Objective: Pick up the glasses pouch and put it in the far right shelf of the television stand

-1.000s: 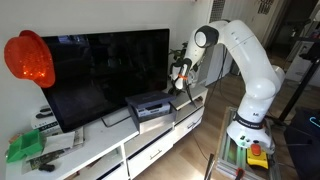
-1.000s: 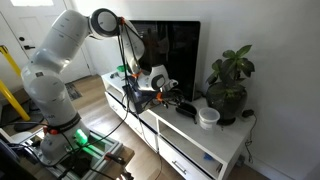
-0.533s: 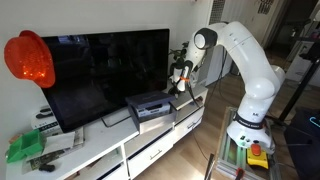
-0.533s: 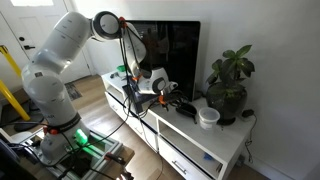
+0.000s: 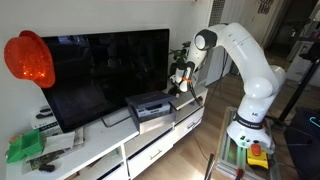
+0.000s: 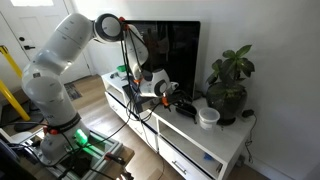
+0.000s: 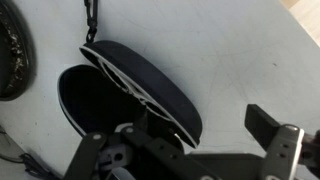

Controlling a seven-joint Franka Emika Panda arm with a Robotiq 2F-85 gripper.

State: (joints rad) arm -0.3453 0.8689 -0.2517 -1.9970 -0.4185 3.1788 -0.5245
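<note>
The glasses pouch (image 7: 135, 85) is a dark oval clamshell case. It lies open on the white top of the television stand (image 7: 240, 50), with a cord at its far end. My gripper (image 7: 195, 135) is open just above it. The near end of the pouch sits between the jaws, close to the left finger, with a clear gap to the right finger (image 7: 266, 122). In both exterior views the gripper (image 5: 180, 82) (image 6: 160, 92) hangs low over the stand (image 5: 150, 145) (image 6: 200, 150), in front of the television. The far right shelf does not show clearly.
The big black television (image 5: 100, 70) (image 6: 175, 55) stands behind the gripper. A black box (image 5: 150, 105) sits on the stand beside it. A potted plant (image 6: 228, 85) and a white bowl (image 6: 208, 117) stand at one end. A dark round object (image 7: 12, 55) lies by the pouch.
The gripper has sunk slightly toward the top of the stand. The pouch has not moved.
</note>
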